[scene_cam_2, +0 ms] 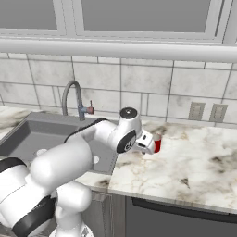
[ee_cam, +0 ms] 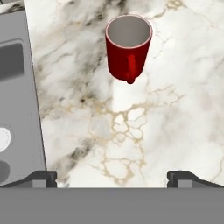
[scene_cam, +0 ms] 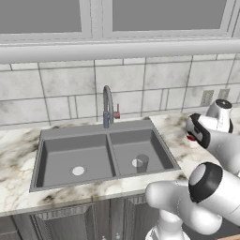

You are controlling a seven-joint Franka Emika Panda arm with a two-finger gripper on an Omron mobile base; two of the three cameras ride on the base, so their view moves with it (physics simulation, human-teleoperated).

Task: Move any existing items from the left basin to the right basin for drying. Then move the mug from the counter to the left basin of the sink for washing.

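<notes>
Hand view shows the red mug upright on the marble counter, its handle facing the camera, ahead of the tool, whose tips are spread wide and pinch nothing. Beside it lies the dark-grey sink; the grey cup stands in the narrower right basin, the wider left basin alongside. Behind rise the arched faucet, pale wall tiles and two outlets.

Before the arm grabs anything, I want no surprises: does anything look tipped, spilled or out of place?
Nothing stands out. The red mug stands upright and empty on the marble counter, the grey cup stands upright in the right basin, and the left basin holds nothing.
</notes>
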